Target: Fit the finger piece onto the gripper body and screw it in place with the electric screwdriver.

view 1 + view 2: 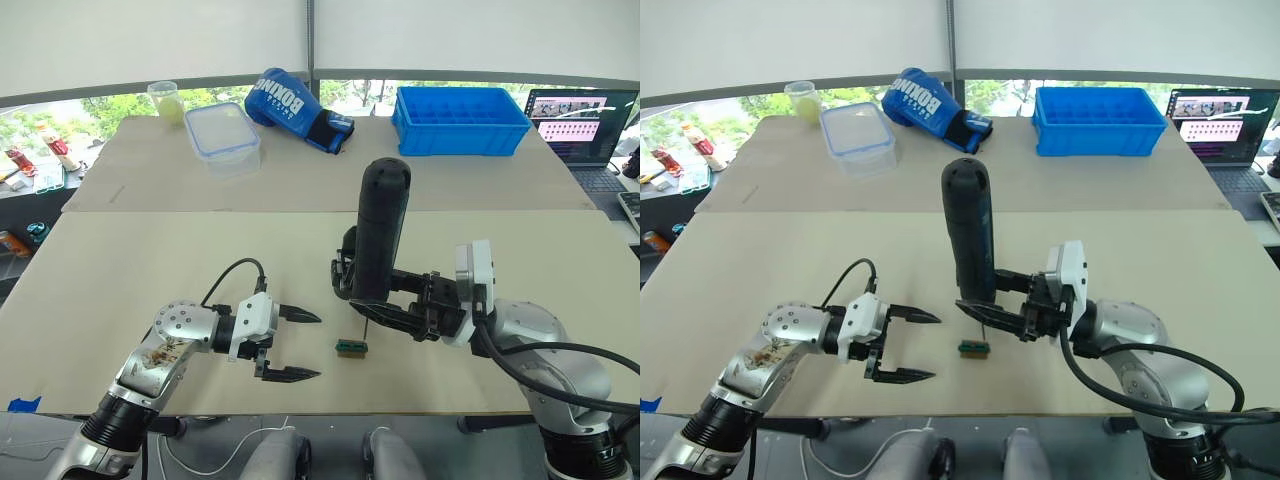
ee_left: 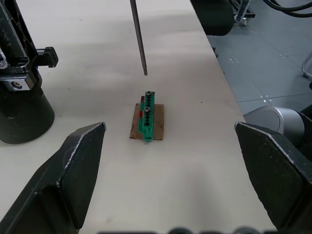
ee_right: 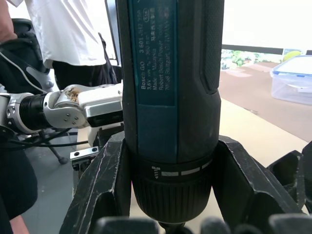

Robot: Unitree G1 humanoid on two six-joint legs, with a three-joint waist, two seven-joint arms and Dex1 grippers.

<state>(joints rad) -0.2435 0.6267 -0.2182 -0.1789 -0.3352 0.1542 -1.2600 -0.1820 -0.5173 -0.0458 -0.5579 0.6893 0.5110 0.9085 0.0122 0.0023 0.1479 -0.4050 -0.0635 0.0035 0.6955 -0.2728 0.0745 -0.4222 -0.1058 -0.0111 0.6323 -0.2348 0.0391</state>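
My right gripper (image 1: 378,306) is shut on the electric screwdriver (image 1: 383,230), a thick dark cylinder held upright near the table's middle. Its thin silver bit (image 2: 139,36) points down and ends just above a small green-and-black block (image 1: 351,347) lying on the table. The black gripper body (image 1: 343,268) stands right behind the screwdriver, partly hidden by it, and its round base (image 2: 22,97) shows in the left wrist view. My left gripper (image 1: 315,346) is open and empty, level with the table, its fingertips a short way left of the block. The finger piece is on the gripper body.
On the far table lie a blue bin (image 1: 460,120), a blue boxing glove (image 1: 295,108), a clear lidded container (image 1: 222,135) and a yellowish cup (image 1: 165,100). A laptop (image 1: 580,125) stands far right. A person in a white shirt (image 3: 73,34) stands near my left side.
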